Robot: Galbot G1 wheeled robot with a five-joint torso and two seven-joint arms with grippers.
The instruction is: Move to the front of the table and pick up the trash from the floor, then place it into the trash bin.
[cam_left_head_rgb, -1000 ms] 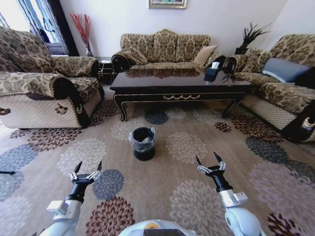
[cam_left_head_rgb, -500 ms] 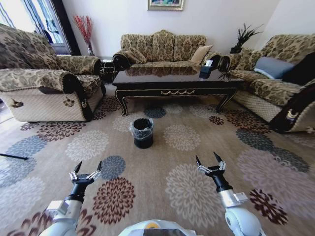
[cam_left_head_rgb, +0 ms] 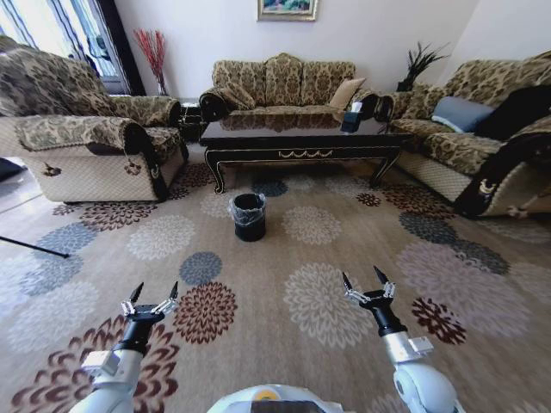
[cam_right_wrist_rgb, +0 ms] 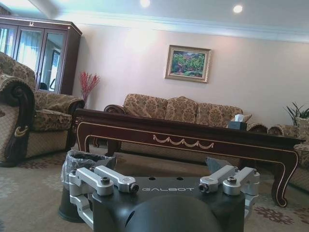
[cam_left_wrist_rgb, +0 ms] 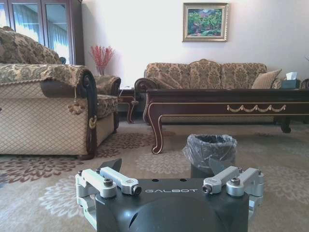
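The dark glossy table (cam_left_head_rgb: pixel 297 136) stands ahead across the flowered carpet floor (cam_left_head_rgb: pixel 318 288), in front of the far sofa. The black trash bin (cam_left_head_rgb: pixel 249 216), lined with a clear bag, stands on the carpet just before the table. Both arms are held low in front of me. My left gripper (cam_left_head_rgb: pixel 156 291) and right gripper (cam_left_head_rgb: pixel 362 277) are open and hold nothing. The left wrist view looks past the left gripper (cam_left_wrist_rgb: pixel 164 166) at the trash bin (cam_left_wrist_rgb: pixel 211 152) and table (cam_left_wrist_rgb: pixel 227 96). The right wrist view has the trash bin (cam_right_wrist_rgb: pixel 82 162) and table (cam_right_wrist_rgb: pixel 183 133). The trash bin is in view.
A patterned armchair (cam_left_head_rgb: pixel 82 146) stands at the left, a sofa (cam_left_head_rgb: pixel 280 82) behind the table, another sofa (cam_left_head_rgb: pixel 482 142) at the right. A tissue box (cam_left_head_rgb: pixel 350 120) sits on the table. A thin black rod (cam_left_head_rgb: pixel 34 248) lies at the left edge.
The whole head view has shifted: table, bin and sofas look smaller and farther, and more carpet lies before me. Both arms keep the same pose, grippers open.
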